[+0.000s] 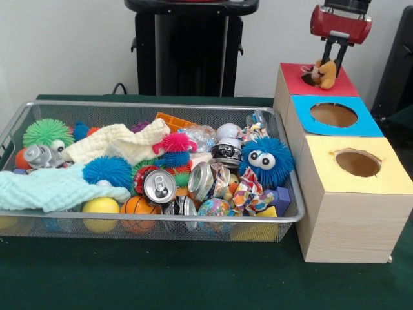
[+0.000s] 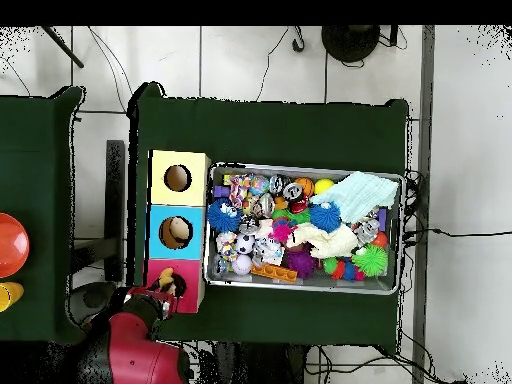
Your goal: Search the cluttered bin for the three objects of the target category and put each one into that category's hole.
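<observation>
Your jaws were clamped on a small tan plush toy point(image 1: 324, 73), and the gripper point(image 1: 333, 59) held it right over the round hole point(image 1: 308, 77) in the red-topped wooden box, at the far end of the row beside the wire-mesh bin point(image 1: 271, 219) on the green worktop. It looked light, soft and squashy, so a pinch across its body should hold.

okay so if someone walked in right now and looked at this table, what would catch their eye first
Probably the gripper, holding a small tan plush toy right over the red-topped hole at the far end of the box row. Next, the wire bin heaped with clutter, a googly-eyed blue puffball at the end nearest the boxes.
</observation>
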`<action>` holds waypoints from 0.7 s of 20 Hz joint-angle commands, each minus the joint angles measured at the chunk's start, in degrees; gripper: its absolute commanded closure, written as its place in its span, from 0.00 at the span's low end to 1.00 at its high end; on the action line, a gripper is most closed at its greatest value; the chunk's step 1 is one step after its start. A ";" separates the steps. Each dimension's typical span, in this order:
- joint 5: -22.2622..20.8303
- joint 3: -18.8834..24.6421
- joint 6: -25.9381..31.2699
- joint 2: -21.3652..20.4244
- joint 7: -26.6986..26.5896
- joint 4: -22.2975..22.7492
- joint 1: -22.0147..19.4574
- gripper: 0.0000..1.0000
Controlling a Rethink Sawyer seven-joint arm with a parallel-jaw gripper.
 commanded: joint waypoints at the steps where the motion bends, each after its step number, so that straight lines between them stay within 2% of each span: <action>1: 1.01 6.54 -3.78 1.29 14.47 -1.37 -1.37 0.00; 5: 0.03 6.23 -4.98 1.24 13.85 -1.24 -1.65 0.00; 8: 2.15 4.01 -0.45 1.57 13.75 -2.02 0.36 0.00; 10: 3.35 0.89 2.61 1.98 13.72 -3.23 2.99 0.00; 14: 3.72 0.47 1.98 2.01 13.83 -3.27 3.59 0.00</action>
